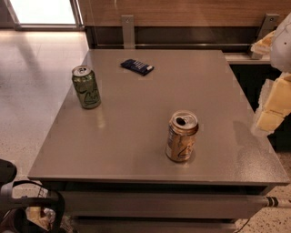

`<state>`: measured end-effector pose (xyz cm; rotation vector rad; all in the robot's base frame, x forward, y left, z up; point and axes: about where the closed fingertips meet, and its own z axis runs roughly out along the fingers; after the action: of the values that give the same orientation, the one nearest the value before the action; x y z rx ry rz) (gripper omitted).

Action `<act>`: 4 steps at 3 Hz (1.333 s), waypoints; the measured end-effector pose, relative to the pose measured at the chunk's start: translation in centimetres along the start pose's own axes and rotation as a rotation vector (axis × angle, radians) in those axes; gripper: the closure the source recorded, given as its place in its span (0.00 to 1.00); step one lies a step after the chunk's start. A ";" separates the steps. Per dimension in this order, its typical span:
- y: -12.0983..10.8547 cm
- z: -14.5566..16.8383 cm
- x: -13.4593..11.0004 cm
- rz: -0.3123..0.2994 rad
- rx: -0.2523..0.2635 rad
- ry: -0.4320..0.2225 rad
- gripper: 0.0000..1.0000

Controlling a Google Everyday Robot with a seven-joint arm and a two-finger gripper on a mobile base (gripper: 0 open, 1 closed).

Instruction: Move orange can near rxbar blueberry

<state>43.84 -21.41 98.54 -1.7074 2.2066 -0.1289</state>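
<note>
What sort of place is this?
Likely an office break area or canteen: a plain grey table holding an orange can, green can and rxbar blueberry, a wood-panelled wall behind, speckled floor. The robot's hand hangs beyond the table's right edge.

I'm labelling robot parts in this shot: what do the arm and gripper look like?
The gripper shows at the right edge, beside the table, as pale cream-yellow blocky pieces with flat faces and squared corners. Above it the arm is a rounded white shell. No cables or markings show on either.
</note>
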 end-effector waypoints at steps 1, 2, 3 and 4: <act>0.0 0.0 0.0 0.000 0.000 0.000 0.00; 0.2 -0.1 0.3 0.005 -0.004 -0.031 0.00; 1.5 2.1 2.3 0.012 -0.019 -0.211 0.00; 1.9 3.8 2.4 -0.011 0.014 -0.396 0.00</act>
<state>42.82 -22.63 93.90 -1.5775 1.8988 0.1769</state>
